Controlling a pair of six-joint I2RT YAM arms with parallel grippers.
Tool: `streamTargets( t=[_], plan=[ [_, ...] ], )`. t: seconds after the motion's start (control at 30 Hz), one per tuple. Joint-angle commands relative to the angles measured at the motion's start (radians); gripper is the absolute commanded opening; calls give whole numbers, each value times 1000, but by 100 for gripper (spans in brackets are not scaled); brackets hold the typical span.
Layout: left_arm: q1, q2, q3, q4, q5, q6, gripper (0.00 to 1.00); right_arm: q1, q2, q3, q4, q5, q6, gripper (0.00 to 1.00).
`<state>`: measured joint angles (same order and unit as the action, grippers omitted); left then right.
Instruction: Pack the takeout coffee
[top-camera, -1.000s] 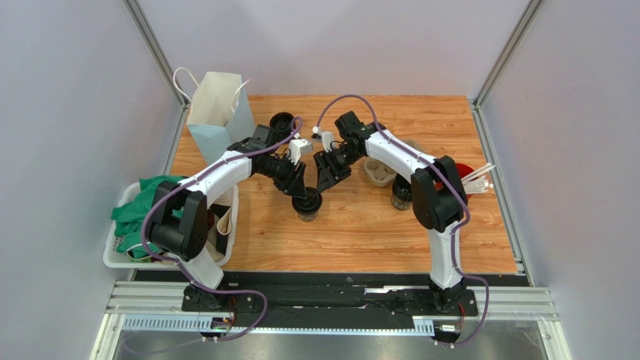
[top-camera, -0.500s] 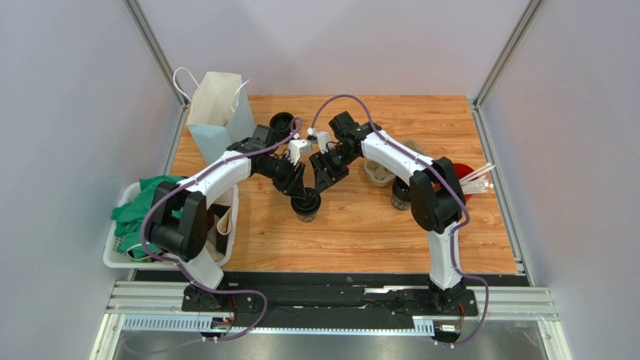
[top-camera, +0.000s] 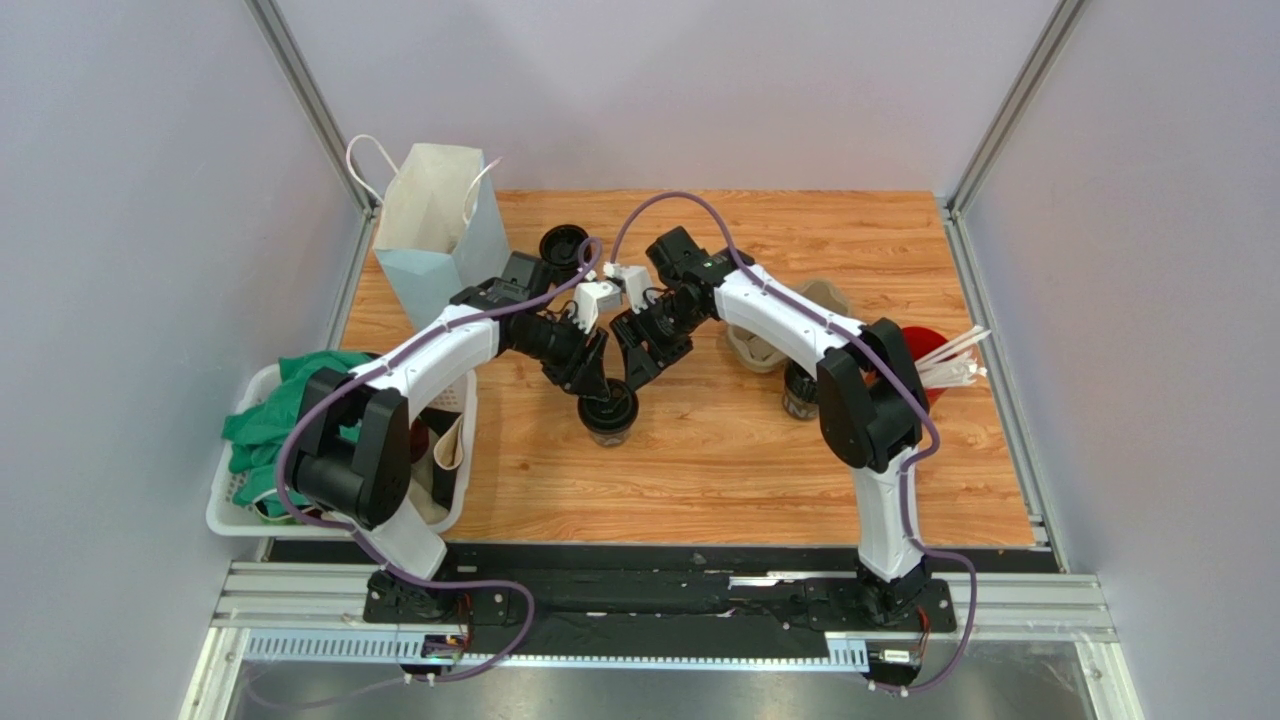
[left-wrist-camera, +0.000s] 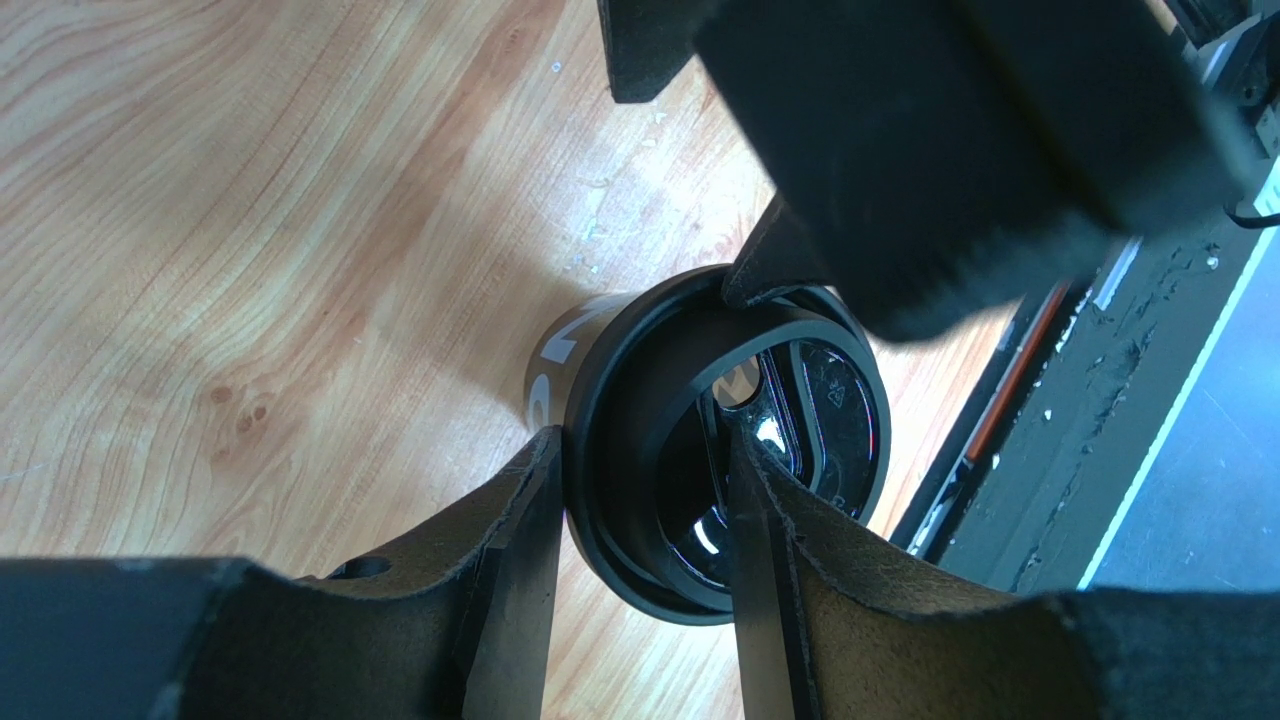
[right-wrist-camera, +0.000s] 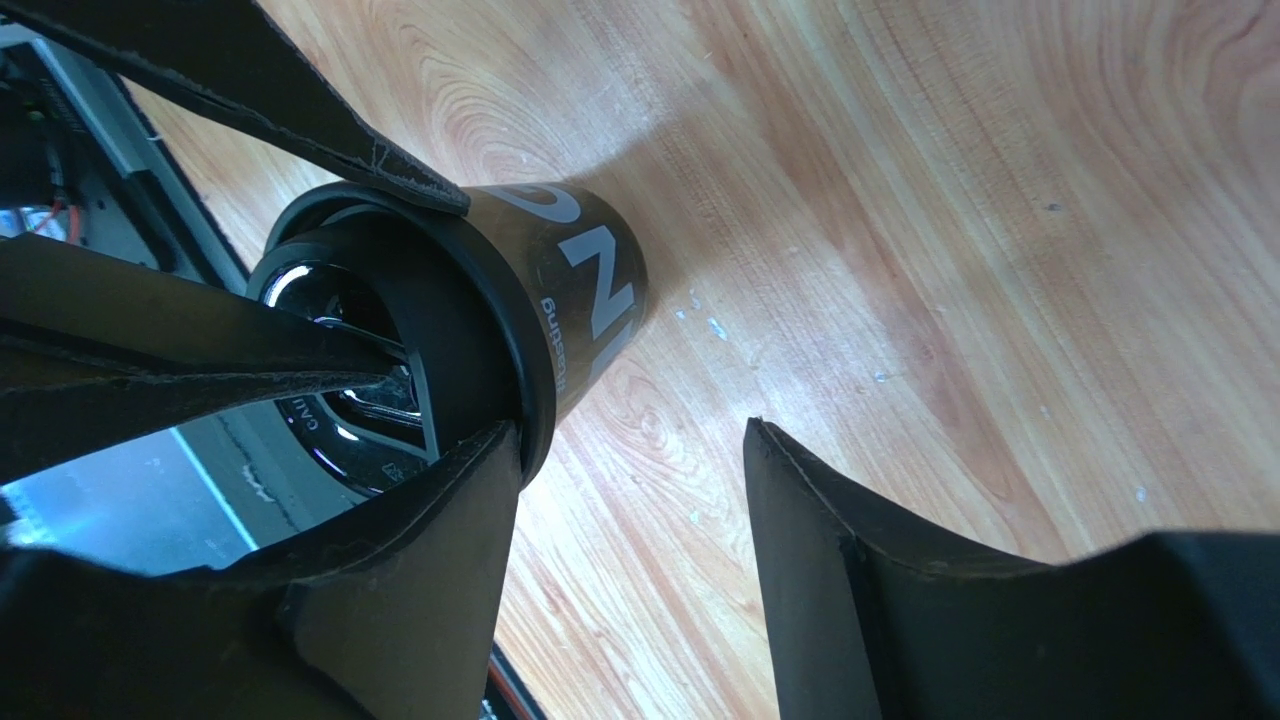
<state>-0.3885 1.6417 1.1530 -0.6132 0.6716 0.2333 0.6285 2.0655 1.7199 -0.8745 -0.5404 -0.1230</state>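
Observation:
The takeout coffee is a small black cup with white lettering and a black lid, standing on the wooden table near its middle. My left gripper is shut on the lid's rim, one finger outside it and the other inside the lid's recess. In the top view that left gripper sits right over the cup. My right gripper is open beside the cup; one finger touches the lid rim, and only bare table lies between its fingers.
A white paper bag stands at the back left with another black cup beside it. A cardboard cup tray, a dark cup and a red cup with straws sit on the right. A white basket holds green cloth at the left edge.
My right arm has shifted a little to the left, closer to the cup and the left gripper. The left gripper and the cup have barely moved.

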Motion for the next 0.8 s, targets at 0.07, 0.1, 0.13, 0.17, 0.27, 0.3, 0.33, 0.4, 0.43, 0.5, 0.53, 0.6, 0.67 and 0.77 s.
streamTargets(
  t=[0.07, 0.1, 0.13, 0.17, 0.27, 0.3, 0.33, 0.4, 0.43, 0.5, 0.53, 0.6, 0.67, 0.77],
  plan=[
    [0, 61, -16, -17, -199, 97, 46, 8, -31, 35, -46, 91, -75, 61],
    [0, 60, -10, -20, -184, 92, 48, 2, -39, 55, -50, 89, -73, 62],
    [0, 56, -3, -25, -176, 87, 49, -10, -48, 64, -57, 88, -75, 62],
    [0, 53, 13, -25, -170, 84, 50, -13, -62, 72, -67, 86, -79, 62],
    [2, 40, 43, -30, -145, 75, 56, -26, -88, 79, -72, 86, -87, 62],
    [2, 35, 50, -33, -136, 74, 59, -27, -105, 79, -70, 86, -90, 62],
    [2, 27, 66, -37, -133, 70, 61, -27, -111, 79, -73, 82, -92, 62],
    [2, 24, 82, -46, -124, 70, 64, -29, -128, 79, -73, 74, -98, 62],
    [2, 20, 86, -52, -121, 69, 64, -29, -131, 81, -73, 71, -96, 62],
    [4, 10, 102, -59, -116, 69, 68, -30, -145, 87, -72, 62, -98, 62],
    [4, 9, 111, -65, -116, 66, 69, -29, -150, 89, -66, 57, -98, 62],
    [8, -6, 120, -69, -101, 57, 72, -27, -156, 95, -61, 53, -87, 62],
    [22, -19, 142, -69, -61, 44, 75, -29, -163, 90, -49, 49, -76, 62],
    [34, -46, 186, -74, -12, 23, 80, -30, -174, 80, -38, 59, -73, 61]
  ],
)
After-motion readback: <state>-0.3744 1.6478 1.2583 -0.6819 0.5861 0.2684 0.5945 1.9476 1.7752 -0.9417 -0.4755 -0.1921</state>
